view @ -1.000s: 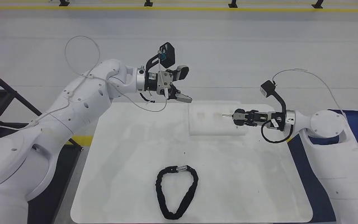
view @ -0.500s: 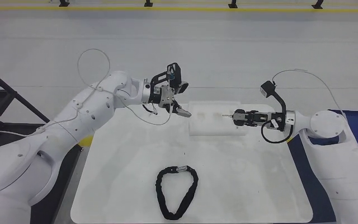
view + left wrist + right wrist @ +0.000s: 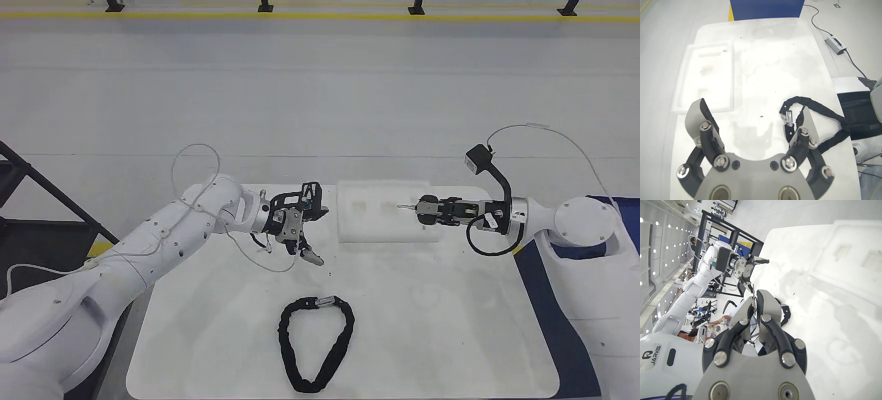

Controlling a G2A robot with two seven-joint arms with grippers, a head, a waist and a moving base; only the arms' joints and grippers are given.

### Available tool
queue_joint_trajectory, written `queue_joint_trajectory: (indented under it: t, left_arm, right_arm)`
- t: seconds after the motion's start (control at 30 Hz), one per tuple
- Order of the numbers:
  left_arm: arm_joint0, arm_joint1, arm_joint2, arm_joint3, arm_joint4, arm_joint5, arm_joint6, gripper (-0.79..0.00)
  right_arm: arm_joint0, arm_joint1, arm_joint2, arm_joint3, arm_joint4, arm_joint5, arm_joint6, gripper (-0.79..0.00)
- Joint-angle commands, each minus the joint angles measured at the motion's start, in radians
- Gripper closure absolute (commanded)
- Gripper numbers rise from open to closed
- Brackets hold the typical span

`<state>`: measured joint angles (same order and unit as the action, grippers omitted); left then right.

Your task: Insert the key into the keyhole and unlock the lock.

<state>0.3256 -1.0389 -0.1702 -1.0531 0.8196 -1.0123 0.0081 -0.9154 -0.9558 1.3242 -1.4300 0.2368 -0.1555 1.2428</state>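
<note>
Key (image 3: 404, 207), small and silver, sits pinched in right gripper (image 3: 419, 208) at centre right, while left gripper (image 3: 753, 106) hangs splayed mid-frame above black fabric-sleeved chain lock (image 3: 316, 342).

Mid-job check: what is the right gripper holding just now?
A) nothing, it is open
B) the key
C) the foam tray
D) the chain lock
B: the right gripper is shut on the key over the foam tray, while the chain lock lies free on the table.
</note>
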Motion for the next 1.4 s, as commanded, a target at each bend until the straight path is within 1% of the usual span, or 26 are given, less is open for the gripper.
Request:
queue_joint_trajectory:
  t: [0.0, 0.07, 0.13, 0.17, 0.8, 0.83, 0.9, 0.97, 1.07, 1.23, 1.37]
  left_arm:
    - [0.018, -0.005, 0.000, -0.012, -0.028, 0.000, -0.035, -0.785]
    - [0.031, -0.009, 0.000, -0.033, -0.057, 0.000, -0.099, -0.785]
    - [0.043, -0.013, 0.000, -0.058, -0.098, 0.000, -0.189, -0.785]
    - [0.043, -0.014, 0.000, -0.061, -0.107, 0.000, -0.203, -0.785]
    - [0.043, -0.014, 0.000, -0.061, -0.107, 0.000, -0.203, -0.785]
    - [0.051, -0.014, -0.001, -0.066, -0.105, 0.010, -0.201, -0.785]
    - [0.074, -0.011, -0.012, -0.079, -0.106, 0.003, -0.177, -0.785]
    - [0.093, -0.004, -0.026, -0.083, -0.063, 0.027, -0.157, -0.785]
    - [0.140, 0.013, -0.050, -0.092, 0.011, 0.057, -0.086, -0.785]
    - [0.228, 0.051, -0.086, -0.128, 0.194, 0.113, 0.078, -0.785]
    - [0.293, 0.069, -0.104, -0.120, 0.299, 0.157, 0.201, -0.785]
  right_arm:
    - [0.000, 0.000, 0.000, 0.000, 0.000, 0.000, 0.000, 0.000]
    - [0.000, 0.000, 0.000, 0.000, 0.000, 0.000, 0.000, 0.000]
    - [0.000, 0.000, 0.000, 0.000, 0.000, 0.000, 0.000, 0.000]
    - [0.000, 0.000, 0.000, 0.000, 0.000, 0.000, 0.000, 0.000]
    - [0.000, 0.000, 0.000, 0.000, 0.000, 0.000, 0.000, 0.000]
    - [0.000, 0.000, 0.000, 0.000, 0.000, 0.000, 0.000, 0.000]
    - [0.000, 0.000, 0.000, 0.000, 0.000, 0.000, 0.000, 0.000]
    - [0.000, 0.000, 0.000, 0.000, 0.000, 0.000, 0.000, 0.000]
    - [0.000, 0.000, 0.000, 0.000, 0.000, 0.000, 0.000, 0.000]
    - [0.000, 0.000, 0.000, 0.000, 0.000, 0.000, 0.000, 0.000]
    - [0.000, 0.000, 0.000, 0.000, 0.000, 0.000, 0.000, 0.000]
